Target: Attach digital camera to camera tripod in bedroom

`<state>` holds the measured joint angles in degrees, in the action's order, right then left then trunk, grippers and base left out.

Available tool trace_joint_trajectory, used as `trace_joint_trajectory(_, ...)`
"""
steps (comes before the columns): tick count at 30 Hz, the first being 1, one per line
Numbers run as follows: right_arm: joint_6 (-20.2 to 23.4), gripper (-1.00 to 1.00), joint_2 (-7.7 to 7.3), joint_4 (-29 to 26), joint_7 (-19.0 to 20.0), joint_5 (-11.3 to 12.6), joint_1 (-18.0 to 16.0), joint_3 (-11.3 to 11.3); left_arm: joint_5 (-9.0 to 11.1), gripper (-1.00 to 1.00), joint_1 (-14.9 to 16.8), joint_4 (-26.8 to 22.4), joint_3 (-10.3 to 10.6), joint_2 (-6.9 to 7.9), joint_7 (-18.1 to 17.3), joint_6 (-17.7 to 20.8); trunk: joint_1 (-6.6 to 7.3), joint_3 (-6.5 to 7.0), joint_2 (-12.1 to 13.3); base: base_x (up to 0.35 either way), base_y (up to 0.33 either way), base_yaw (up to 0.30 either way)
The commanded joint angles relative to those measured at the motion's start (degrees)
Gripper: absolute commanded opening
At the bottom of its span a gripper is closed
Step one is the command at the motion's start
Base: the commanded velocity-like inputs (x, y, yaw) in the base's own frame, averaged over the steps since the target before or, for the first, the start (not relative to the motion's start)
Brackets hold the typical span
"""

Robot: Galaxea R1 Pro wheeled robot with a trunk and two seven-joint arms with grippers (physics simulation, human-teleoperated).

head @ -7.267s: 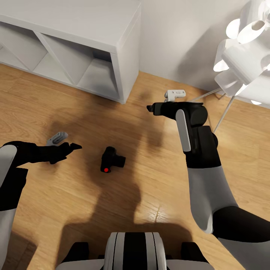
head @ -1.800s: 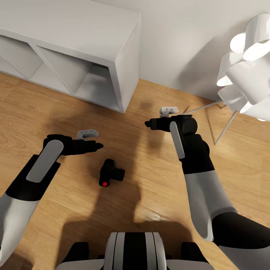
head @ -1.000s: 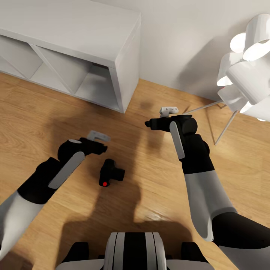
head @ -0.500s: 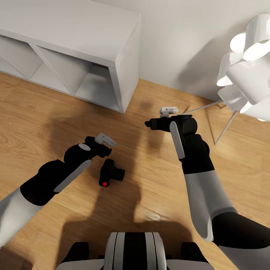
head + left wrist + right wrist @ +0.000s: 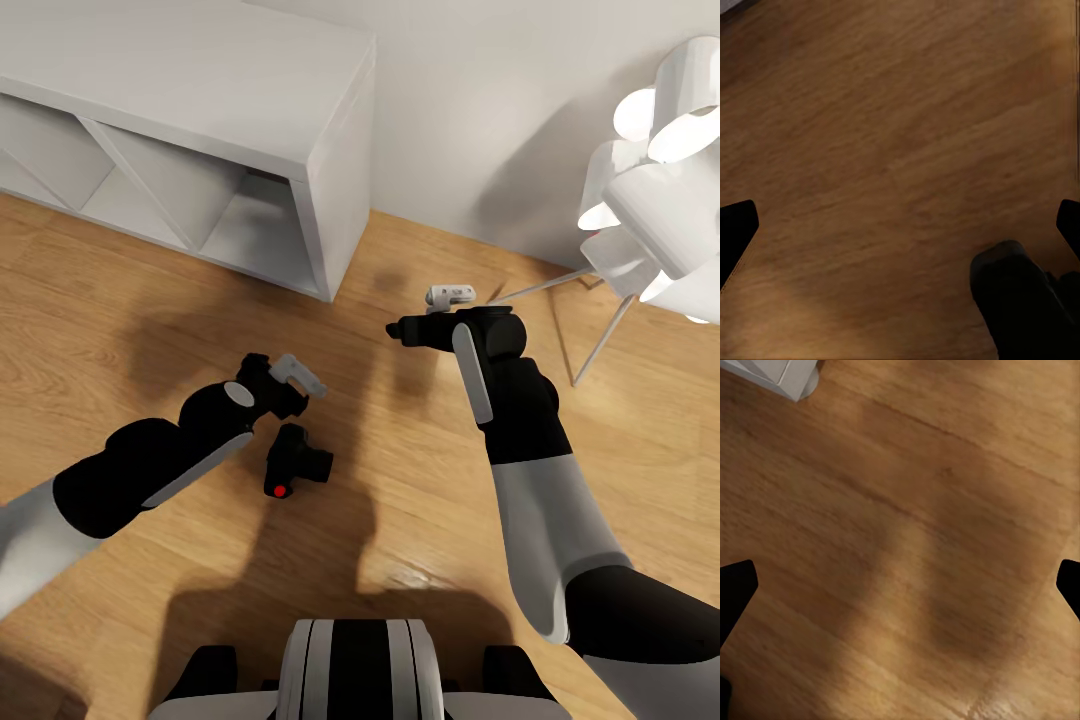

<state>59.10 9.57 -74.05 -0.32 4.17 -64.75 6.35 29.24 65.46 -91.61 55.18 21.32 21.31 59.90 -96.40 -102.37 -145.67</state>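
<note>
The digital camera (image 5: 297, 459), a small black box with a red button, lies on the bedroom's wood plank floor (image 5: 420, 520). My left gripper (image 5: 278, 402) hangs just behind it, pointing down at the floor. In the left wrist view its fingertips (image 5: 735, 234) sit far apart at the picture's edges, open and empty, with the camera (image 5: 1020, 307) off to one side. My right gripper (image 5: 398, 329) hovers over the floor further right, also open with nothing between its fingertips (image 5: 735, 592). The camera tripod is out of view.
White cube shelves (image 5: 300, 130) stand against the pale wall at the back left. A white floor lamp (image 5: 655, 190) with thin legs (image 5: 600, 330) stands at the right. My own base (image 5: 355, 670) is at the front, with open floor around the camera.
My left arm has swung right and forward, bringing its gripper from the left side to just behind the camera, now pointing down. The right arm and the camera have stayed put.
</note>
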Motion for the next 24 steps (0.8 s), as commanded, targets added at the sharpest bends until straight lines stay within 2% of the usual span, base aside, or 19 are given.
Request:
trace_joint_trajectory(1, 0.2, 1.0, 0.01, 0.0, -0.1, 0.2, 0.0, 0.0, 0.5, 1.0, 0.3, -0.1, 0.7, 0.09, 0.5, 0.1, 0.01, -0.03, 0.0, 0.0, 0.0, 0.0)
trace_joint_trajectory(9, 0.2, 1.0, 0.01, 0.0, -0.1, 0.2, 0.0, 0.0, 0.6, 1.0, 1.1, -0.3, 2.4, 0.34, -0.1, 0.1, 0.01, -0.03, 0.0, 0.0, 0.0, 0.0)
trace_joint_trajectory(18, 0.2, 1.0, 0.01, 0.0, -0.1, 0.2, 0.0, 0.0, 0.6, 1.0, 2.6, -0.4, 3.6, 2.01, -2.9, 0.0, 0.01, -0.03, 0.0, 0.0, 0.0, 0.0)
trace_joint_trajectory(21, 0.2, 1.0, 0.01, 0.0, -0.1, 0.2, 0.0, 0.0, 0.4, 1.0, 5.1, -0.4, 6.4, 2.98, -5.5, -0.1, 0.01, -0.03, 0.0, 0.0, 0.0, 0.0)
trace_joint_trajectory(22, 0.2, 1.0, 0.01, 0.0, -0.1, 0.2, 0.0, 0.0, 0.4, 1.0, 5.1, -0.4, 6.4, 2.98, -5.5, -0.1, 0.01, -0.03, 0.0, 0.0, 0.0, 0.0)
trace_joint_trajectory(24, 0.2, 1.0, 0.01, 0.0, -0.1, 0.2, 0.0, 0.0, 0.0, 1.0, 7.3, -0.4, 9.0, 3.55, -7.2, -0.1, 0.01, -0.03, 0.0, 0.0, 0.0, 0.0)
